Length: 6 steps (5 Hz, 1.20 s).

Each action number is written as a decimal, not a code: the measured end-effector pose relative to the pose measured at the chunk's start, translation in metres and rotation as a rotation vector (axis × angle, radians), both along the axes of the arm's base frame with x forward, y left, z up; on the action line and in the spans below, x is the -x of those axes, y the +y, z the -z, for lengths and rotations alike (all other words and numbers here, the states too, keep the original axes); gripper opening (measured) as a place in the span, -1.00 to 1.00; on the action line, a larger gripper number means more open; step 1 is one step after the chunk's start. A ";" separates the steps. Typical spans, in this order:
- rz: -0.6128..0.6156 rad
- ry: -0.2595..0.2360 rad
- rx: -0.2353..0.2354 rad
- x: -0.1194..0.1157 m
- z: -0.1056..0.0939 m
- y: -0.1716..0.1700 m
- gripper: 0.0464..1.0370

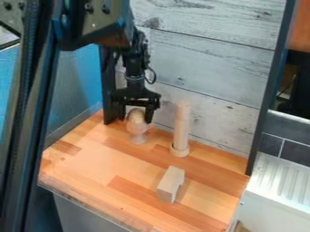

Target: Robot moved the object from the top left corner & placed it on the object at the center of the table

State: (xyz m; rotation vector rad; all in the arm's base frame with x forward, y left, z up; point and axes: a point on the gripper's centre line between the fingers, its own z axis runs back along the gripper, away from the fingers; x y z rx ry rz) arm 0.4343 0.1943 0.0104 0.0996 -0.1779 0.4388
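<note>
Grab step, likely: upper middle, gripper [137,116] spread wide at round-topped wood toy [137,127], seems holding nothing. Next: pinch, lift.

A pale wooden piece with a rounded, egg-like top and a narrower foot [137,127] stands upright near the tabletop's 12 o'clock edge. Nearer the middle, toward 1 o'clock, a tall pale wooden cylinder with a wider round base [181,124] stands upright; toward 4 o'clock lies a notched, pale wooden block [170,183].
</note>
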 end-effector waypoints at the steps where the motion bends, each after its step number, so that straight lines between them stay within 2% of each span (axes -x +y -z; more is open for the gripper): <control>1: -0.018 0.024 0.012 -0.003 0.008 0.002 0.92; 3: -0.037 0.023 0.019 -0.006 0.010 0.002 0.74; 4: -0.024 -0.007 0.080 0.004 -0.008 -0.014 0.74; 5: -0.006 -0.078 0.102 0.014 -0.056 -0.027 0.74; 6: 0.025 -0.066 0.123 0.037 -0.081 -0.038 0.74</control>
